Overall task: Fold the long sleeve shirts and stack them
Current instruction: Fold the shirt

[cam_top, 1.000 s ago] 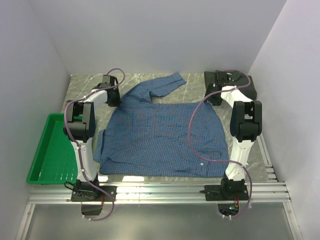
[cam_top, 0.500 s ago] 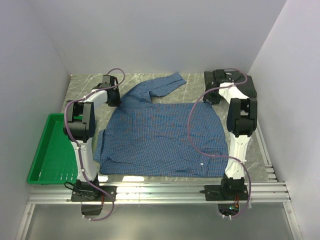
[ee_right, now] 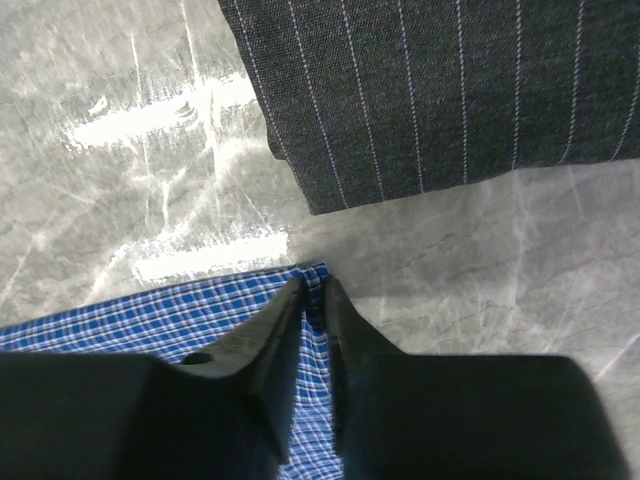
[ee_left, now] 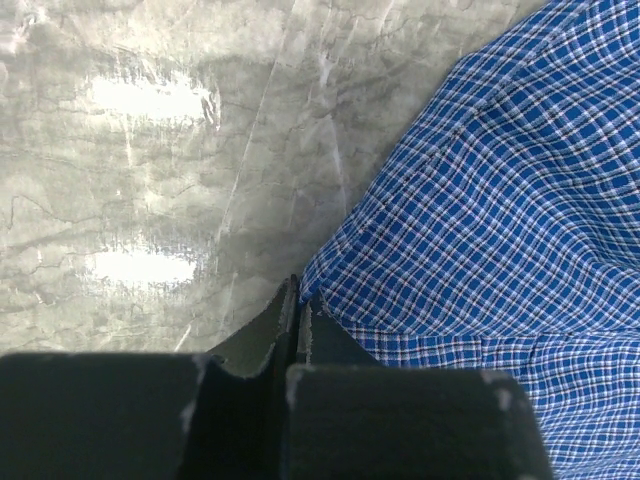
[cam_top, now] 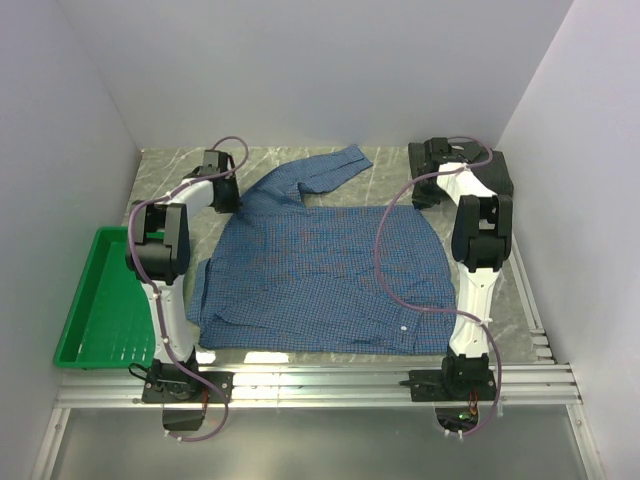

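The blue checked shirt (cam_top: 320,270) lies spread on the table (cam_top: 380,165). The right gripper (ee_right: 312,290) pinches its far corner, near the dark striped shirt (ee_right: 440,90). The left gripper (ee_left: 300,300), jaws together, meets its opposite edge, and a green tray (cam_top: 100,300) lies left.

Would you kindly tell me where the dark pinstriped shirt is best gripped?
Probably at the corner of the dark pinstriped shirt nearest the blue shirt, approached low from that side: it lies flat on the table, and that corner's edges are clear.
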`<action>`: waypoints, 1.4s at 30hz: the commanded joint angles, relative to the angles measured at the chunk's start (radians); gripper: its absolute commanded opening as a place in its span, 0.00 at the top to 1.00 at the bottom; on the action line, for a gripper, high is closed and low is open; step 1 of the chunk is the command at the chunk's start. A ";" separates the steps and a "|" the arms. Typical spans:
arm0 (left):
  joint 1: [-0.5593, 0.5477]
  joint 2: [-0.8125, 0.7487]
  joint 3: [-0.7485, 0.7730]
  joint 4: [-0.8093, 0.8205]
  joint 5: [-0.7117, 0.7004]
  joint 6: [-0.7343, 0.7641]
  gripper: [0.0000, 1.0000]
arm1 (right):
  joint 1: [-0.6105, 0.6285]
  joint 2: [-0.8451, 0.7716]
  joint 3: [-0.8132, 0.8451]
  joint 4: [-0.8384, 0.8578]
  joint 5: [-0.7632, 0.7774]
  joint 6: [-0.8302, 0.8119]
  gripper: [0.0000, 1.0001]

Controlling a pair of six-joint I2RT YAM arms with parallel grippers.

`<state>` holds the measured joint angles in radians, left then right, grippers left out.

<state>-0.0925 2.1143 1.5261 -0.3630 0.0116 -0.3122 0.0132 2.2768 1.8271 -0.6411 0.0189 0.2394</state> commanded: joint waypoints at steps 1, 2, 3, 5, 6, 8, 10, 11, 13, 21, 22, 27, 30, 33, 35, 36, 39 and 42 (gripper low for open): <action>0.014 0.012 -0.007 0.009 0.002 0.002 0.99 | 0.005 0.013 0.027 -0.015 0.003 -0.017 0.83; 0.016 0.010 -0.007 0.010 0.002 0.004 0.99 | 0.002 0.015 0.028 -0.015 0.004 -0.018 0.85; 0.019 0.007 -0.009 0.015 0.004 0.004 0.99 | 0.004 0.015 0.029 -0.012 0.004 -0.018 0.90; 0.020 0.003 -0.012 0.019 0.005 0.008 0.99 | 0.004 0.009 0.028 -0.005 0.004 -0.020 0.96; 0.023 -0.004 -0.014 0.025 0.004 0.009 1.00 | 0.004 0.004 0.021 0.001 0.009 -0.020 1.00; 0.025 -0.011 -0.020 0.035 0.011 0.015 0.99 | 0.004 -0.019 0.008 0.037 0.006 -0.025 1.00; 0.033 -0.027 -0.026 0.050 0.021 0.018 0.99 | 0.002 -0.037 -0.005 0.064 0.004 -0.022 1.00; 0.034 -0.033 -0.027 0.055 0.021 0.018 0.99 | 0.002 -0.055 -0.008 0.072 0.012 -0.022 1.00; 0.045 -0.051 -0.026 0.065 0.028 0.015 1.00 | -0.001 -0.074 -0.025 0.101 0.016 -0.014 1.00; 0.074 -0.083 -0.021 0.096 0.085 0.001 1.00 | -0.034 -0.137 -0.083 0.165 -0.005 0.001 1.00; 0.074 -0.089 -0.026 0.099 0.077 0.002 1.00 | -0.035 -0.148 -0.097 0.176 -0.008 -0.003 1.00; 0.074 -0.129 -0.044 0.114 0.067 0.018 0.99 | -0.041 -0.224 -0.167 0.225 -0.016 -0.002 1.00; 0.074 -0.172 -0.067 0.130 0.077 0.015 0.99 | -0.047 -0.266 -0.195 0.241 -0.016 0.000 1.00; 0.074 -0.206 -0.080 0.130 0.056 0.021 1.00 | -0.050 -0.312 -0.236 0.264 -0.040 -0.005 1.00; 0.074 -0.217 -0.073 0.099 0.041 0.024 1.00 | -0.048 -0.336 -0.265 0.273 -0.040 -0.008 1.00; 0.074 -0.232 -0.076 0.096 0.041 0.025 0.99 | -0.050 -0.342 -0.275 0.273 -0.040 -0.006 1.00; 0.073 -0.278 -0.118 0.102 0.045 0.024 0.99 | -0.050 -0.368 -0.319 0.274 -0.057 0.008 1.00; 0.071 -0.313 -0.165 0.087 0.048 0.012 1.00 | -0.052 -0.413 -0.391 0.305 -0.079 0.029 1.00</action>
<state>-0.0280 1.8713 1.3907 -0.2775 0.0948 -0.3092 -0.0189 1.9400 1.4910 -0.3767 -0.0586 0.2531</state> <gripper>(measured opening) 0.024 0.010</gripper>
